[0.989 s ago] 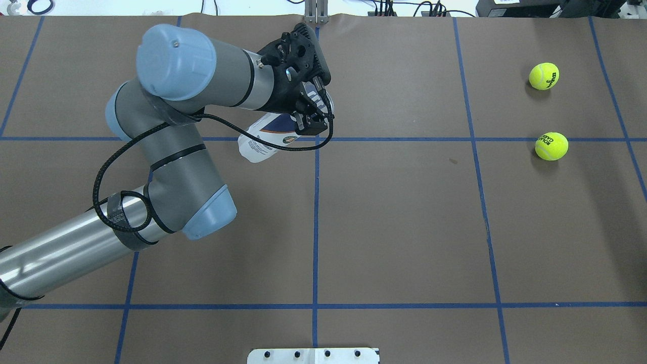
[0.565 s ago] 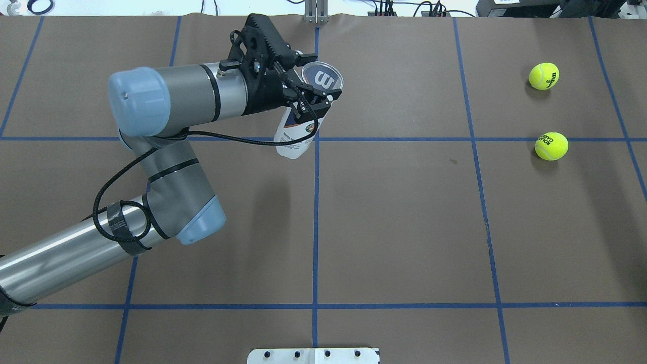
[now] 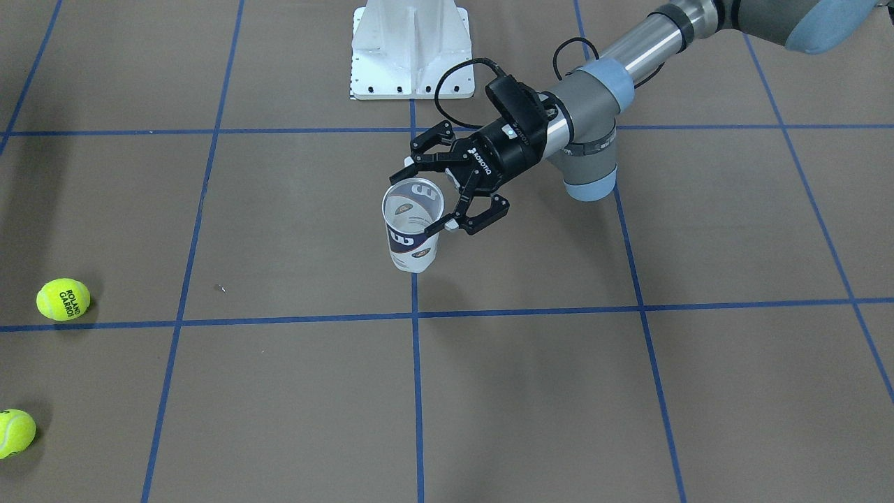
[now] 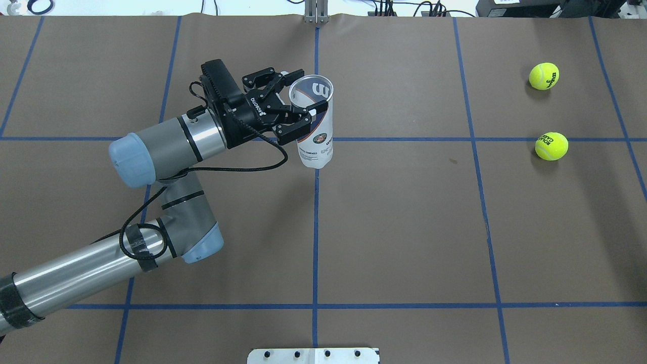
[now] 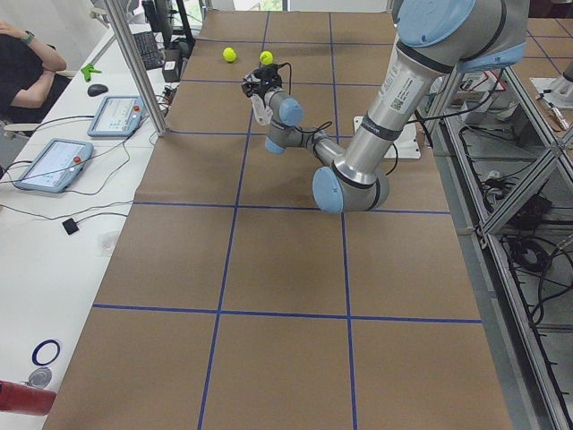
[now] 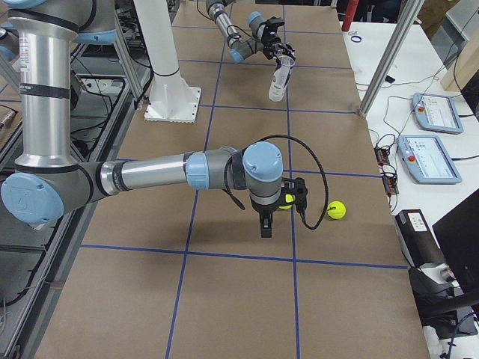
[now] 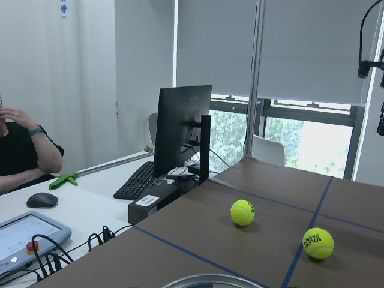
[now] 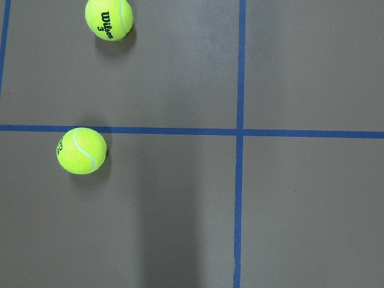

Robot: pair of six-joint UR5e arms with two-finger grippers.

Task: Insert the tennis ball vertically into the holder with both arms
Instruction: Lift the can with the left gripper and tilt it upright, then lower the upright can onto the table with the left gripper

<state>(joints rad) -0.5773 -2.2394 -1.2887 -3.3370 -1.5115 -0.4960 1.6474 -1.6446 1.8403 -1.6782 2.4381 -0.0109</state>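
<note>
My left gripper (image 4: 309, 93) (image 3: 427, 199) is shut on the holder (image 4: 316, 134) (image 3: 412, 241) just under its silver rim. The clear can is held upright with its open mouth up, near the table's middle line. Its base is well clear of the paper. The tennis ball (image 4: 551, 146) (image 3: 63, 299) with ROLAND GARROS lettering lies far to the right, apart from both grippers. In the exterior right view my right gripper (image 6: 265, 223) points down close to that ball, and it is open. Its wrist view shows the ball (image 8: 81, 150) and no fingers.
A second yellow ball (image 4: 544, 76) (image 8: 108, 18), marked Wilson, lies beyond the first. The white pedestal base (image 3: 411, 49) stands at the robot's side. Off the table's far edge are a monitor (image 7: 183, 129), a keyboard and a seated person (image 5: 27, 72).
My left wrist has turned and drawn back, swinging the holder from tilted under the gripper to upright with its mouth up. The two balls have not moved.
</note>
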